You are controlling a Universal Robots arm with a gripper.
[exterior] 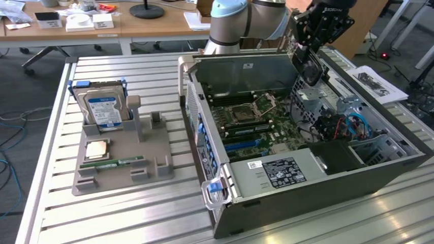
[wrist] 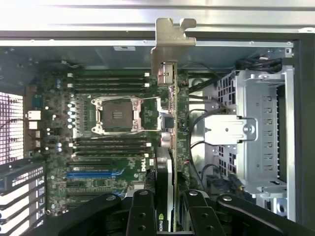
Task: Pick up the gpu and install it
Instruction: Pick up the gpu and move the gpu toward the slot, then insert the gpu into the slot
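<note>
On the slatted table (exterior: 122, 213), toward the exterior view's left, one grey holder (exterior: 156, 152) is seen, and on it are counted one hard drive (exterior: 105, 109) stood upright, one processor chip (exterior: 97, 149) laid flat and one green memory stick (exterior: 112, 164) laid flat just beside the chip. Further right one open computer case (exterior: 318, 188) is found, in which one motherboard (exterior: 265, 127) with one processor socket (exterior: 245, 113) is exposed. Above the case's far right part one gripper (exterior: 310, 48) is hung, its arm cut off by the picture's edge. It is closed on the one gpu (exterior: 310, 68), which is held clear of the board, over the inside of the case. A sheet of printed paper (exterior: 376, 84) is left on the table at the exterior view's right. The gpu's outline is hard to separate from the dark metalwork behind it, and a round dark shape is made out on its face. In the wrist view the card is presented edge-on, so its faces are hidden, and its near end is covered where it is clamped by the black fingers (wrist: 141, 211). It is seen as a thin dark board ending in a silver bracket (wrist: 174, 37) with a notched tab, with a green mark by the fingers.
</note>
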